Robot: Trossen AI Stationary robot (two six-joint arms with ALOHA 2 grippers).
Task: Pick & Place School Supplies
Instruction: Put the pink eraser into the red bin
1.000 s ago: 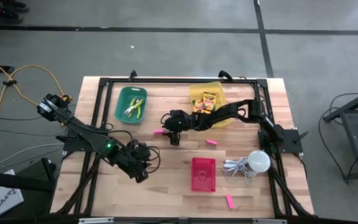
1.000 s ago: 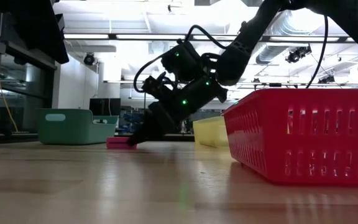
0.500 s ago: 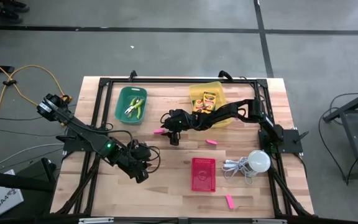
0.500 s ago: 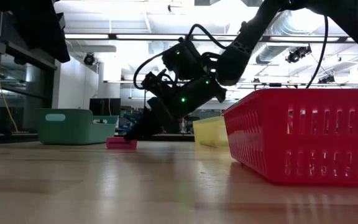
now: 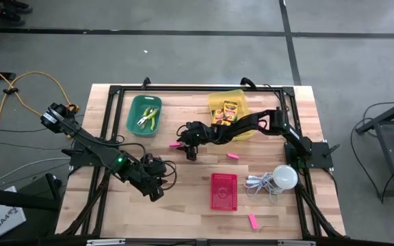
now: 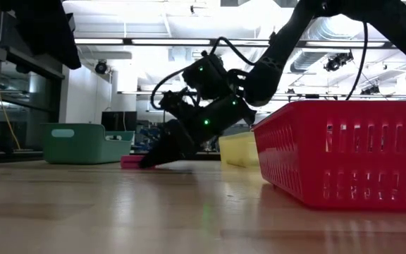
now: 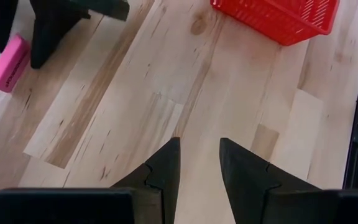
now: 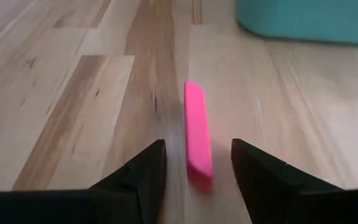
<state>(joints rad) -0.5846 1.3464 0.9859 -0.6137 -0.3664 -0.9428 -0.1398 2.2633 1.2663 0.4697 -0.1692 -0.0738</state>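
Left of frame centre in the high view, the pink eraser (image 8: 197, 134) lies lengthwise between the spread, empty fingers of the right gripper (image 8: 197, 163), now lower than a second ago; teal bin (image 5: 144, 115) upper left, red basket (image 5: 224, 190) below; left gripper (image 7: 199, 163) part-open, empty, lower left

3 erasers (image 5: 175, 144) lay on the table (image 5: 183, 198), 1 apparently between the right gripper's (image 5: 185, 145) fingers; 2 bins (image 5: 134, 116) sat along the far edge, a basket (image 5: 224, 191) toward the near edge.
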